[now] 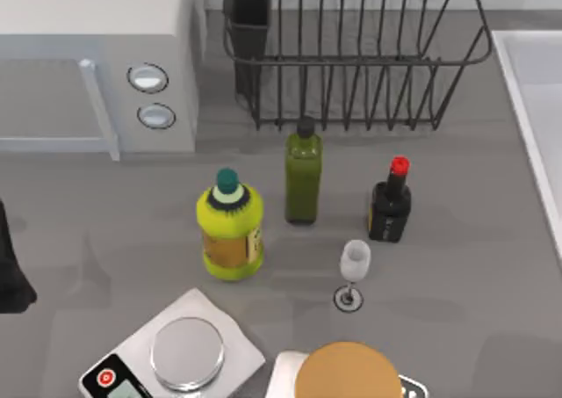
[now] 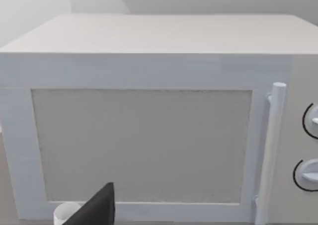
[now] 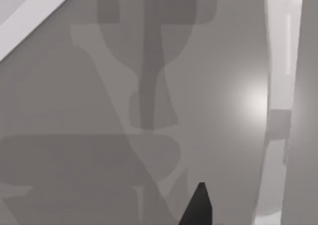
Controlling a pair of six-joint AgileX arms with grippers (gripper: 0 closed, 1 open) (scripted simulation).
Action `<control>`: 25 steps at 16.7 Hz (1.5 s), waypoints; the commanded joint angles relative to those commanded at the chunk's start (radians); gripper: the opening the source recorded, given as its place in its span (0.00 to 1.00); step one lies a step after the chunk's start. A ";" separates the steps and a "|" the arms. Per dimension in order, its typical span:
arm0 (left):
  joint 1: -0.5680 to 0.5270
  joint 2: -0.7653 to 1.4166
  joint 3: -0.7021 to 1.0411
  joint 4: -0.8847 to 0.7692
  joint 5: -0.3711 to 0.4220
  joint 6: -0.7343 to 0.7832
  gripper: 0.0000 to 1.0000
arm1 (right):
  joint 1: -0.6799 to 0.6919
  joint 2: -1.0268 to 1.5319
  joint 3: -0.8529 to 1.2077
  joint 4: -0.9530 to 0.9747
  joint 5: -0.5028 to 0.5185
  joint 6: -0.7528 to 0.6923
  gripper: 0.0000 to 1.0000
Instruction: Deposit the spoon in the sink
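Your right claw (image 3: 198, 205) hangs over bare table just beside the sink (image 1: 531, 82) rim, its opening and any hold on the spoon impossible to tell.

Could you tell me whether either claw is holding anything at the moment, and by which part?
It cannot be told: each wrist view shows just one dark fingertip, with no spoon at it, though a white, round-ended object shows beside the left one.
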 joint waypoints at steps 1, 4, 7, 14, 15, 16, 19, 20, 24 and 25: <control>0.000 0.000 0.000 0.000 0.000 0.000 1.00 | 0.012 0.040 0.043 -0.012 0.006 0.014 0.00; 0.000 0.000 0.000 0.000 0.000 0.000 1.00 | 0.065 0.217 0.236 -0.061 0.030 0.069 0.00; 0.000 0.000 0.000 0.000 0.000 0.000 1.00 | 0.132 0.444 0.518 -0.123 0.058 0.138 0.00; 0.000 0.000 0.000 0.000 0.000 0.000 1.00 | 0.298 0.942 1.199 -0.239 0.126 0.308 0.00; 0.000 0.000 0.000 0.000 0.000 0.000 1.00 | 0.319 0.994 1.265 -0.248 0.135 0.328 0.00; 0.000 0.000 0.000 0.000 0.000 0.000 1.00 | 0.337 1.040 1.321 -0.256 0.143 0.345 0.00; 0.000 0.000 0.000 0.000 0.000 0.000 1.00 | 0.376 1.132 1.426 -0.267 0.160 0.381 0.00; 0.000 0.000 0.000 0.000 0.000 0.000 1.00 | 0.381 1.144 1.439 -0.268 0.162 0.386 0.00; 0.000 0.000 0.000 0.000 0.000 0.000 1.00 | 0.383 1.147 1.443 -0.269 0.163 0.388 0.00; 0.000 0.000 0.000 0.000 0.000 0.000 1.00 | 0.378 1.146 1.440 -0.267 0.160 0.389 0.00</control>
